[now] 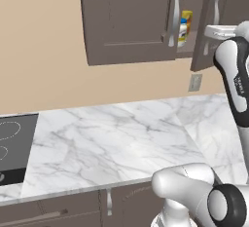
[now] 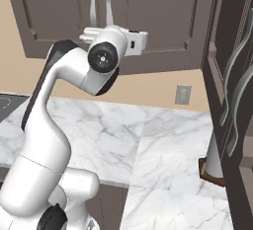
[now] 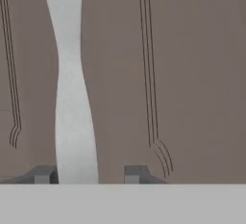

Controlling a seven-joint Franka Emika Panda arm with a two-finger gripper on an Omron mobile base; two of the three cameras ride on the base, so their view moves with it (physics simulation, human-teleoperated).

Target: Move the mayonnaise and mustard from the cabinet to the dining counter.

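The dark brown upper cabinet (image 1: 129, 19) has its right door ajar. In the gap stand the yellow mustard (image 1: 186, 17) and, just beside it, the blue-lidded mayonnaise (image 1: 183, 29). My gripper (image 3: 90, 174) is raised against the right door (image 1: 204, 36), and its white hand (image 2: 132, 41) sits just under the two silver handles (image 2: 100, 4). In the hand view a curved silver handle (image 3: 72, 98) rises between the fingertips, close to the left one (image 3: 43, 174). The jaws stand apart, wider than the handle. The dining counter is out of view.
Below the cabinet lies a marble worktop (image 1: 121, 138) with a black cooktop (image 1: 12, 143) at its left end. A wall outlet (image 1: 195, 82) sits under the cabinet. On the right a tall dark cabinet (image 2: 237, 76) stands close, with a white object on a brown base (image 2: 213, 167) beside it.
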